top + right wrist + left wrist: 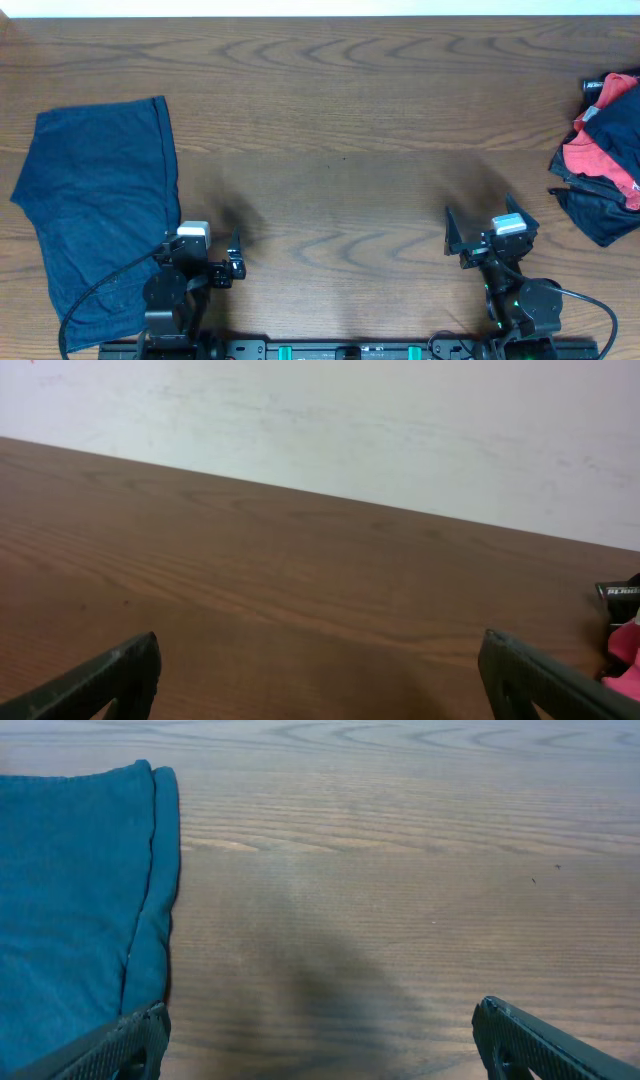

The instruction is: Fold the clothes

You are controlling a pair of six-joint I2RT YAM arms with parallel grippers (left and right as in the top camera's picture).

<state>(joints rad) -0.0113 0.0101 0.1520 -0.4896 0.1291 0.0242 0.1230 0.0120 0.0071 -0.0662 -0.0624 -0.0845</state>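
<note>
A dark navy-blue garment point(100, 210) lies flat and folded at the table's left, its stitched hem edge running down its right side. It also shows in the left wrist view point(70, 890). My left gripper point(203, 255) is open and empty, just right of the garment's lower edge; its fingers frame bare wood in the left wrist view point(320, 1040). My right gripper point(490, 230) is open and empty over bare wood at the front right point(320, 680). A heap of red and dark clothes point(605, 170) lies at the far right edge.
The wooden table point(340, 150) stretches between the two arms. A pale wall point(350, 420) stands behind the table's far edge. A bit of the red heap point(625, 660) shows at the right wrist view's right edge.
</note>
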